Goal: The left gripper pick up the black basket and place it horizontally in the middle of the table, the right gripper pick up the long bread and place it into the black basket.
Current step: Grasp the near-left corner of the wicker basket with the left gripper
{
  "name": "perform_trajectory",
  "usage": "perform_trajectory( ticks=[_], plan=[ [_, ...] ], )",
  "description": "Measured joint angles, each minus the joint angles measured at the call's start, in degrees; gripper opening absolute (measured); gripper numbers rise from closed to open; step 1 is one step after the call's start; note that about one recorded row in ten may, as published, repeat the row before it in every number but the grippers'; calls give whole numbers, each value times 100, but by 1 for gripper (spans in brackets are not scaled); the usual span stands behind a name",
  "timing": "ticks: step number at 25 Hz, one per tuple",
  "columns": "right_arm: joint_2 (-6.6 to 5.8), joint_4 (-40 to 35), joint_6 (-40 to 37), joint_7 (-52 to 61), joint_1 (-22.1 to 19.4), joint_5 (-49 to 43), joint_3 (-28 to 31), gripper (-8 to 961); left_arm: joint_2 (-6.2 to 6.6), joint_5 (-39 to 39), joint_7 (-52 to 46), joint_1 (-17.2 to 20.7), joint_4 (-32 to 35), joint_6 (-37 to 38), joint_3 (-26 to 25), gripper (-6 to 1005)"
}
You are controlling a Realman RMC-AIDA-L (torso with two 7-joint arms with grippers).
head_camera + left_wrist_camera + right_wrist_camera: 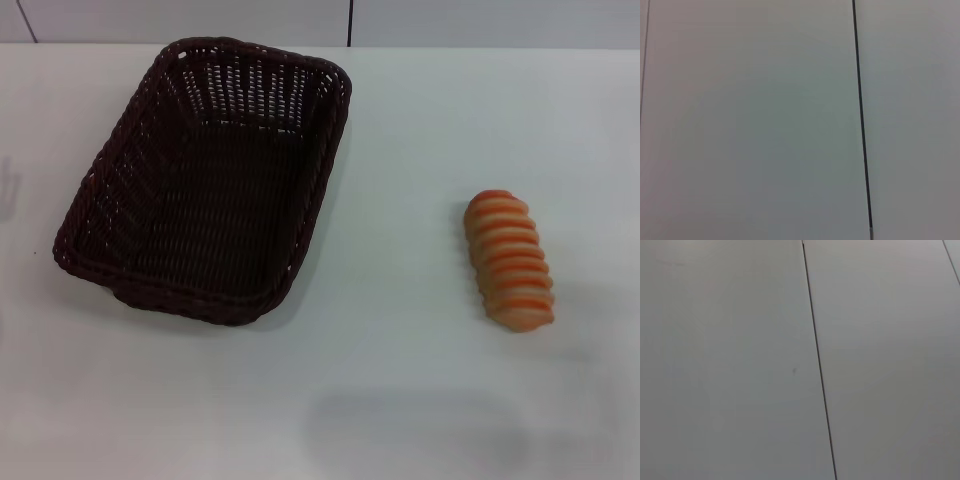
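Note:
The black basket (205, 180) stands on the white table (400, 400) at the left, its long side running away from me and slightly slanted; it is empty. The long bread (509, 259), orange and cream striped, lies on the table at the right, apart from the basket. Neither gripper shows in any view. Both wrist views show only plain pale panels with a thin dark seam.
A pale wall with a dark vertical seam (350, 22) runs behind the table's far edge. A faint shadow (420, 430) lies on the table near the front.

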Motion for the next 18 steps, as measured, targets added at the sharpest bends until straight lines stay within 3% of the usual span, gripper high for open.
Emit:
perform_trajectory(
  ticks=[18],
  plan=[
    [-5, 4, 37, 0, 33, 0, 0, 773, 44, 101, 122, -43, -322, -20, 225, 778]
  ],
)
